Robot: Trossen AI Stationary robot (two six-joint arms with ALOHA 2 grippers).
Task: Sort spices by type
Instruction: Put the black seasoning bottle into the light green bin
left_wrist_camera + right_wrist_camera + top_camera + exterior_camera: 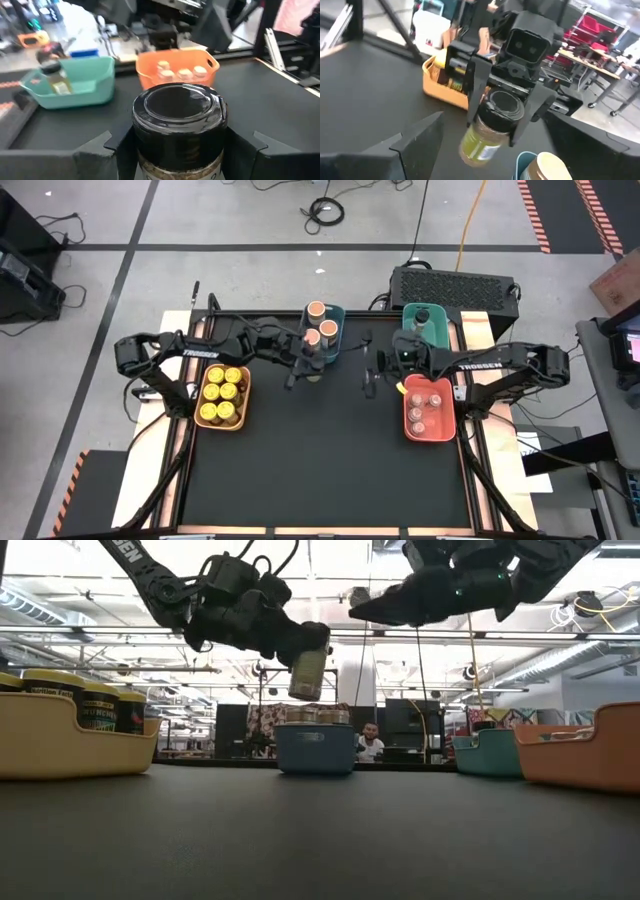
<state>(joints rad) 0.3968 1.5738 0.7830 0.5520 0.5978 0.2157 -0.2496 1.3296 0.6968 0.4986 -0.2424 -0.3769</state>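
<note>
Gripping dark-lidded jar [487, 131], left hand [501, 120]

Black-lidded spice jar [177, 125]: label blurred and cut off at the frame edge. Peach-topped jar [547, 167]: only partly in frame.

Bright overhead light; both wrist views blurred.

left arm [200, 352]: "TROSSEN" | right arm [478, 366]: "TROSSEN" | jar labels [100, 712]: unreadable
</note>
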